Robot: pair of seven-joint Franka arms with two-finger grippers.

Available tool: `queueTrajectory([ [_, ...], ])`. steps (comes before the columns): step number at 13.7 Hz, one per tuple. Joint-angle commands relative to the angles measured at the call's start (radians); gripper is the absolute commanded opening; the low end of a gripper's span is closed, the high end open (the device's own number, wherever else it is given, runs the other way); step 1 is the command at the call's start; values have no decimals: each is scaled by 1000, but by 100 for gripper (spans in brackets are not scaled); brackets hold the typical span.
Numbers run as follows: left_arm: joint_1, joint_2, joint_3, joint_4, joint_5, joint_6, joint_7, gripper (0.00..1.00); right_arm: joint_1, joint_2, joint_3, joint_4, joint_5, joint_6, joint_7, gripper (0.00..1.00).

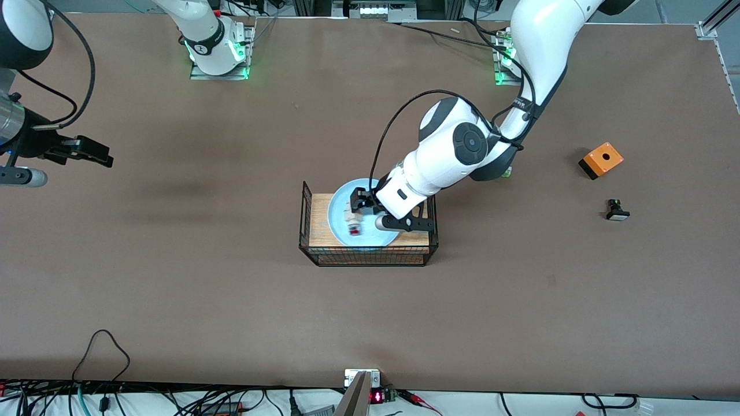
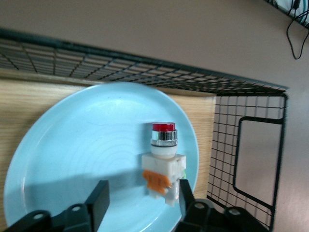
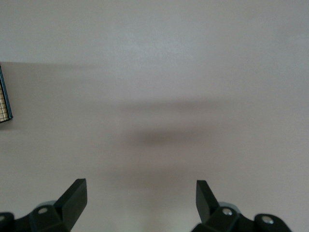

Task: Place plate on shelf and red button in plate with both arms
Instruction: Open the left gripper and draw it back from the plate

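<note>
Red button (image 2: 164, 164) beside spread left tool (image 2: 140, 205)

Robotics lab: bolted arm bases (image 1: 218, 55), cable clutter (image 1: 173, 401).

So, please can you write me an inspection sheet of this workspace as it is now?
Surface: brown table.
Job's things: plate lies on the wooden-topped wire rack; red button lies on the plate.
Clutter: orange box and black part with white cap, toward the left arm's end.
Grippers: left tool open over the plate, one finger beside the button; right tool open over bare table, waiting.
Cables: bundles along the table's edge nearest the camera.
Surroundings: grey floor, metal frame parts and equipment past the table's edges.
</note>
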Motion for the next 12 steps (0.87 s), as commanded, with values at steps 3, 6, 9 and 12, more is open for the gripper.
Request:
queueTrajectory([
  [3,59,-171,24,0,-8,-376,-48,100,3,-55,12,11,-7,-46,-11,100],
  [6,140,-245,32,3,163,-593,-44,100,6,-49,12,26,-5,-64,-26,100],
  [9,157,-303,36,3,349,-794,-32,100,6,-44,12,40,-2,-65,-29,100],
  [12,180,-356,48,5,453,-917,159,100,9,-44,12,40,-4,-65,-29,100],
])
